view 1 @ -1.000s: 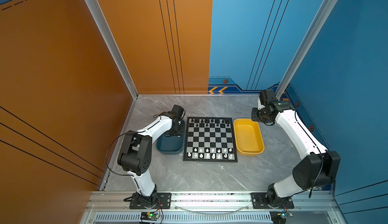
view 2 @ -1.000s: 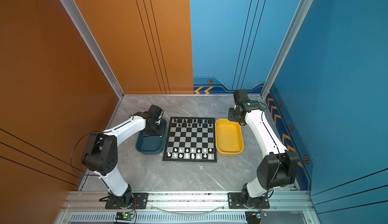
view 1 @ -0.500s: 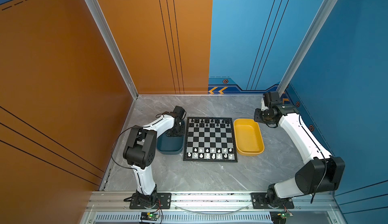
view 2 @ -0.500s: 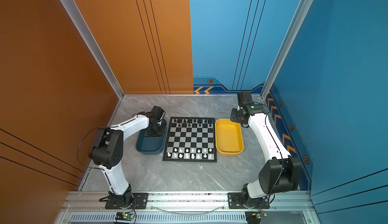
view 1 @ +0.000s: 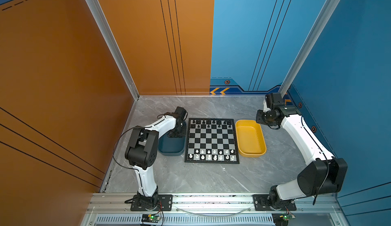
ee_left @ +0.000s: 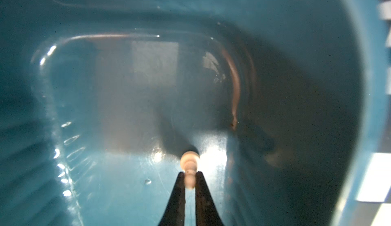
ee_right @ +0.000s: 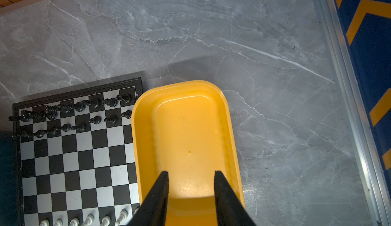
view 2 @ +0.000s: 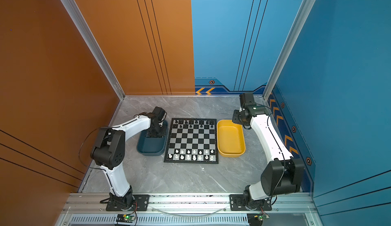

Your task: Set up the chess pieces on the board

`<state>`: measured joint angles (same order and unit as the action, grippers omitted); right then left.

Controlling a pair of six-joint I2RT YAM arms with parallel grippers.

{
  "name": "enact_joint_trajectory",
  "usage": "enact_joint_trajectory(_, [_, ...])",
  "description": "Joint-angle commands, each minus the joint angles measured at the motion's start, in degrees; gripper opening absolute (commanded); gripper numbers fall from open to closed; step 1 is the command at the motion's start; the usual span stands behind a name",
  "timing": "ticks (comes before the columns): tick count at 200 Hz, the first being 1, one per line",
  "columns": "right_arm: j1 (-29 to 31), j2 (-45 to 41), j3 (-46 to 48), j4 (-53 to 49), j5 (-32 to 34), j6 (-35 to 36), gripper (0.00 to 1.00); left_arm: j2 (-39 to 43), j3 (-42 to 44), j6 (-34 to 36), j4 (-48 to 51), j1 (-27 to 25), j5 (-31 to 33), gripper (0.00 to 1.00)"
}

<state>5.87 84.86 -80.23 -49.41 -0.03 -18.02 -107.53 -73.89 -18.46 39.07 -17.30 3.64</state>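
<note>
- Closing since a second earlier, left gripper (ee_left: 189,173) pinched a tiny glossy white pawn (ee_left: 189,161) inside the dark blue plastic tray (ee_left: 300,45).
- That tip-only hold risked the pawn pivoting or dropping on lifting.
- Empty and part-open, right gripper (ee_right: 192,172) hung over the yellow plastic tray (ee_right: 184,119).

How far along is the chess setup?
Done: black pieces fill most of the far two rows of the board, white pieces most of the near two. In hand: the left gripper is shut on a white piece inside the blue tray; the right gripper hangs open over the yellow tray. Remaining: place that piece; only one near-row square looks unfilled.
</note>
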Motion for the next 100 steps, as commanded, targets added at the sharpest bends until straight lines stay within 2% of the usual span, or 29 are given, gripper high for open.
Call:
enact_joint_trajectory(1, [-0.5, -0.8, 0.8, 0.6, -0.8, -0.8, 0.38, -0.7, -1.5, -0.2, 1.6, 0.3, 0.8, 0.06])
enact_joint_trajectory(38, [-0.3, -0.7, 1.1, 1.0, -1.8, -1.2, 0.38, 1.6, -1.2, -0.2, 2.3, 0.1, 0.6, 0.0])
enact_joint_trajectory(100, [0.4, -1.5, 3.3, 2.5, -2.8, -1.7, 0.37, 9.6, -1.9, 0.9, 6.3, -3.3, 0.9, 0.0])
